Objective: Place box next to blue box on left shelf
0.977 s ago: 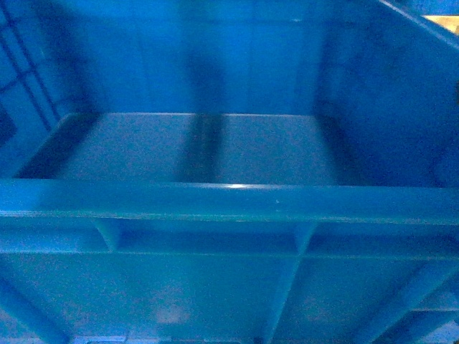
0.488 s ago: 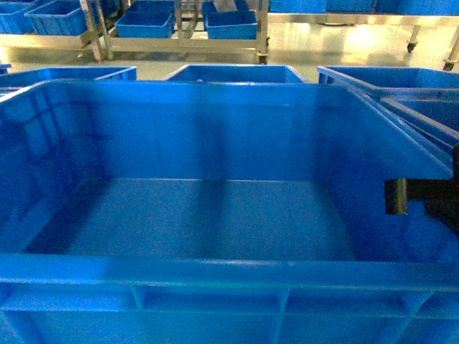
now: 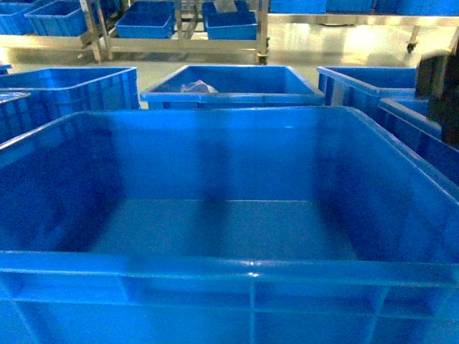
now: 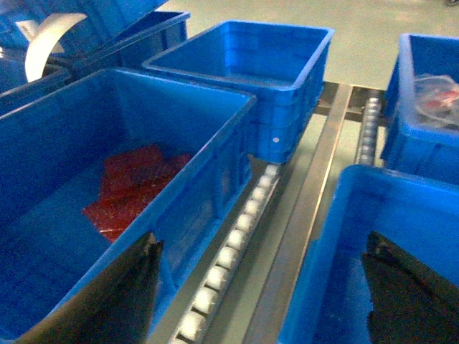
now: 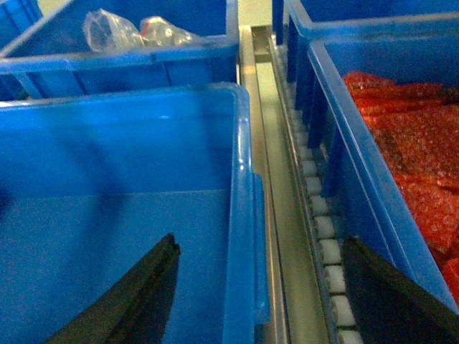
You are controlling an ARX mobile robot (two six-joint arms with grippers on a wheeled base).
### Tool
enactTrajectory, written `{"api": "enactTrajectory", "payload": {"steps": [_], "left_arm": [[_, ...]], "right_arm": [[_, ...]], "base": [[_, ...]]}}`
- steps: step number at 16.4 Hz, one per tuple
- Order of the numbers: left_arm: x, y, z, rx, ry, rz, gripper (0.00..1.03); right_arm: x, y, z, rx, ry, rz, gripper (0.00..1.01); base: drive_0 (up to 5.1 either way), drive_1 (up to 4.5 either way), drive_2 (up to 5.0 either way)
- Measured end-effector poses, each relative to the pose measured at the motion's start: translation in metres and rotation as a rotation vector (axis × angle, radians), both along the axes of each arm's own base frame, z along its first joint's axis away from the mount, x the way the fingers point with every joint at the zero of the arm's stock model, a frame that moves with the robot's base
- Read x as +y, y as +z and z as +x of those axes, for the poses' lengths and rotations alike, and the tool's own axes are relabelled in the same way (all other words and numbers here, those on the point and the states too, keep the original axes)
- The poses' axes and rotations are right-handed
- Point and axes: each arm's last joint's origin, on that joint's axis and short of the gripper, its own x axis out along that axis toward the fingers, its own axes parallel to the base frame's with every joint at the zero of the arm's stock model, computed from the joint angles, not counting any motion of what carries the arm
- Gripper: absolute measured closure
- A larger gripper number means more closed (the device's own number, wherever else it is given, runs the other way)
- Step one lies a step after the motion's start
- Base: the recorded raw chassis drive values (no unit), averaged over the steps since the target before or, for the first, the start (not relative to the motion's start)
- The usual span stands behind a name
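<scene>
Seemingly set down, the box sits empty on roller rails, filling the head view, with other blue crates beyond and beside it. Both grippers, left and right, are spread wide, gripping nothing. Placement looks essentially done.

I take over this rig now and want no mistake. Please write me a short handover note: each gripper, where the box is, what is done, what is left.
Left gripper: open and holding nothing, one finger over the left neighbour crate, the other inside the box.
Right gripper: open, straddling the box's right wall and the roller track.
Box: empty, directly in front of the head camera, between two blue crates that hold red packets.
Done: the box appears set down beside its neighbours and released.
Left: check that it sits flat, which the views do not show, then lift both arms clear.
</scene>
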Motion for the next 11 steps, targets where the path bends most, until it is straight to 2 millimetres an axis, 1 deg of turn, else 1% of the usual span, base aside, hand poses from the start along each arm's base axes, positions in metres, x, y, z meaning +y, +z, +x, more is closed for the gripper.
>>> {"api": "enactTrajectory", "payload": {"steps": [1, 2, 3, 5, 7, 9, 10, 11], "left_arm": [[-0.003, 0.007, -0.003, -0.027, -0.001, 0.001, 0.11], [-0.003, 0.006, -0.004, -0.015, 0.003, 0.004, 0.03], [-0.001, 0.003, -0.004, 0.003, 0.014, 0.003, 0.06], [0.0, 0.004, -0.008, -0.009, 0.03, 0.0, 0.05], [-0.003, 0.004, -0.013, -0.031, 0.042, 0.014, 0.05], [-0.003, 0.004, -0.014, -0.027, 0.053, 0.03, 0.05], [-0.003, 0.004, -0.014, -0.026, 0.054, 0.032, 0.05], [0.004, 0.002, -0.014, -0.163, -0.055, -0.001, 0.12]], "right_arm": [[0.003, 0.009, -0.002, -0.046, 0.003, 0.001, 0.26], [0.006, 0.01, -0.003, -0.066, 0.006, 0.001, 0.15], [0.008, 0.011, -0.003, -0.095, -0.006, -0.018, 0.02], [0.01, 0.014, -0.004, -0.151, -0.049, -0.049, 0.03], [0.008, 0.012, -0.004, -0.158, -0.097, -0.088, 0.03], [0.008, 0.011, -0.005, -0.157, -0.102, -0.105, 0.03], [0.005, 0.009, -0.004, -0.271, -0.053, -0.048, 0.1], [-0.006, 0.0, -0.013, -0.354, 0.02, -0.047, 0.21]], "base": [[0.0, 0.0, 0.0], [0.0, 0.0, 0.0], [0.0, 0.0, 0.0], [0.0, 0.0, 0.0], [0.0, 0.0, 0.0], [0.0, 0.0, 0.0], [0.0, 0.0, 0.0], [0.0, 0.0, 0.0]]}}
